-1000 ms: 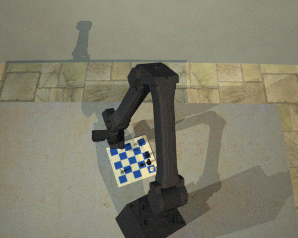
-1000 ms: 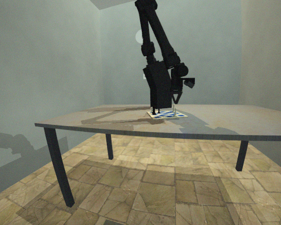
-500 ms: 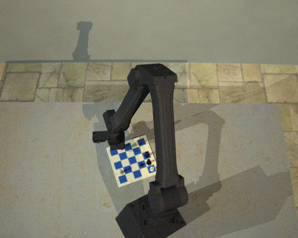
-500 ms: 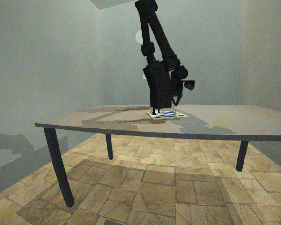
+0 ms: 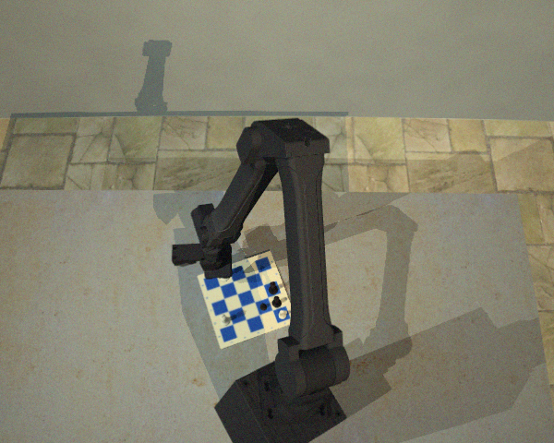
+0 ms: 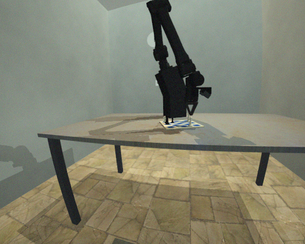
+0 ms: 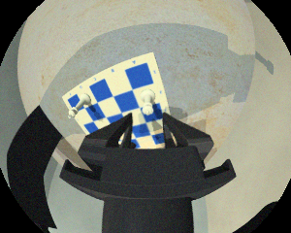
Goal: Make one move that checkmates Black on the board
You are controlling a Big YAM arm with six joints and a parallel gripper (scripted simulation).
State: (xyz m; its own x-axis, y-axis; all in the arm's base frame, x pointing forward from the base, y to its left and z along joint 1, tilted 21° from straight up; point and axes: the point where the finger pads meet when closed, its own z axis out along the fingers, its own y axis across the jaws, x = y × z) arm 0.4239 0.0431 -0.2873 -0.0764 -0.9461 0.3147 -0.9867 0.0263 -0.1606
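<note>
The small blue-and-cream chessboard (image 5: 239,333) (image 6: 197,126) (image 7: 141,64) lies on the table in front of the arm's base. Three black pieces (image 5: 273,287) (image 5: 277,301) (image 5: 263,305) cluster near its right edge, with a white piece (image 5: 282,313) beside them. Another white piece (image 5: 225,318) (image 7: 81,103) stands near the left edge. My gripper (image 6: 190,113) (image 7: 145,132) is partly open and empty. It hangs just above a third white piece (image 6: 189,121) (image 7: 147,99) at the board's far-left corner. My wrist hides that piece in the top view.
The arm's base (image 5: 277,405) stands just in front of the board, and the upright link (image 5: 306,238) rises over its right side. The grey table top (image 5: 101,286) spreads wide around the board. A tiled floor (image 5: 411,152) lies beyond the table.
</note>
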